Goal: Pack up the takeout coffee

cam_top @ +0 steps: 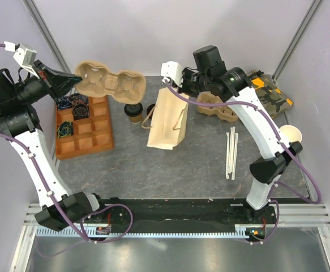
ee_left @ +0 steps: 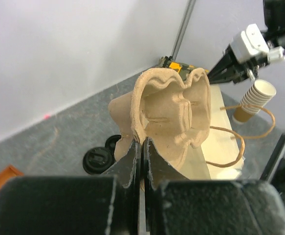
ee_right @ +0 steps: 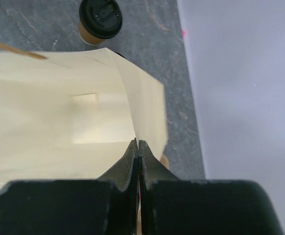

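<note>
The takeout coffee (cam_top: pixel 134 111), a small brown cup with a black lid, stands on the table just left of the tan paper bag (cam_top: pixel 167 122). It also shows in the right wrist view (ee_right: pixel 99 19) and the left wrist view (ee_left: pixel 97 159). My right gripper (cam_top: pixel 174 86) is shut on the bag's top rim (ee_right: pixel 138 143) and holds the bag (ee_right: pixel 59 112) open. My left gripper (cam_top: pixel 69 83) is shut on the edge of a pulp cup carrier (cam_top: pixel 111 83) and holds it in the air, left of the bag. The left wrist view shows the same grip (ee_left: pixel 143 144) on the carrier (ee_left: pixel 171 117).
A wooden compartment tray (cam_top: pixel 99 136) lies at the left. A loose black lid (cam_top: pixel 151 110) sits by the bag. A second pulp carrier (cam_top: pixel 217 106), a camouflage pouch (cam_top: pixel 273 90), a stack of pale cups (cam_top: pixel 291 135) and white sticks (cam_top: pixel 231 152) are at the right.
</note>
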Motion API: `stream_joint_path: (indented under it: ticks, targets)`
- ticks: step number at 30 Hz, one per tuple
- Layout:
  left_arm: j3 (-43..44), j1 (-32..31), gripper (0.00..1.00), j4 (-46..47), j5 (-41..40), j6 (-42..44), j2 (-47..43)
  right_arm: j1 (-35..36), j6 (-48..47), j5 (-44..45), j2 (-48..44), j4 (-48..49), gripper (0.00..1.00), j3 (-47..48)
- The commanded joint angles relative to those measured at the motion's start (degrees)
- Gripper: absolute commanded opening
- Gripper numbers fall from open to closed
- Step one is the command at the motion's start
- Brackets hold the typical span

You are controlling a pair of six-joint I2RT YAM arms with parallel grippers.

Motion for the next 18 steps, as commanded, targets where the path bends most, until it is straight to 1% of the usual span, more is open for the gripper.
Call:
stream_joint_path:
  ticks: [1, 2, 5, 7, 8, 9, 10, 11, 12, 13, 16, 17, 18]
  targets:
    - [5.3, -1.1, 0.02, -2.6, 4.4, 13.1, -3.5, 0.1, -1.3, 4.1, -3.7, 2.6, 0.00, -2.3]
    - [6.1, -1.2, 0.02, -2.9, 4.7, 15.6, -4.0, 0.1, -1.5, 4.0, -3.8, 2.6, 0.00, -2.7]
    - [8.8, -2.4, 0.02, -4.2, 5.0, 17.0, -3.9, 0.1, -1.3, 3.9, -3.7, 2.5, 0.00, -3.1]
    - [12.0, -4.8, 0.02, -9.3, 4.2, 19.0, -3.2, 0.1, -1.3, 3.3, -3.0, 2.0, 0.00, -2.8]
    - [13.5, -6.3, 0.02, -12.6, -0.1, 25.2, -2.8, 0.1, -1.2, 3.2, -2.8, 1.9, 0.00, -2.8]
    - [15.7, -12.9, 0.02, -24.7, -4.4, 30.7, -2.2, 0.1, -1.2, 3.1, -2.5, 1.9, 0.00, -2.7]
    - [20.6, -17.9, 0.02, -30.3, -10.0, 36.5, -0.3, 0.1, -0.9, 3.1, -2.2, 1.9, 0.00, -2.7]
    - [22.2, -23.1, 0.02, -34.1, -20.8, 44.4, 0.5, 0.2, -0.5, 3.3, -1.8, 1.8, 0.00, -2.5]
    - [22.9, -29.3, 0.02, -37.5, -23.4, 46.2, 1.0, 0.1, -0.2, 3.5, -1.5, 1.7, 0.00, -2.5]
    - [22.3, -30.2, 0.02, -37.4, -24.2, 46.4, 0.8, 0.1, 0.0, 3.8, -1.2, 1.8, 0.00, -2.4]
    - [21.6, -30.3, 0.02, -37.2, -22.1, 46.8, 0.1, 0.1, 1.4, 4.6, -0.6, 1.8, 0.00, -2.4]
    - [21.3, -32.0, 0.02, -37.2, -21.4, 47.4, -1.0, 0.1, 1.8, 4.6, -0.6, 1.9, 0.00, -2.4]
    - [20.7, -32.3, 0.02, -37.2, -21.0, 48.0, -1.6, 0.2, 2.6, 3.9, -0.6, 1.9, 0.00, -2.3]
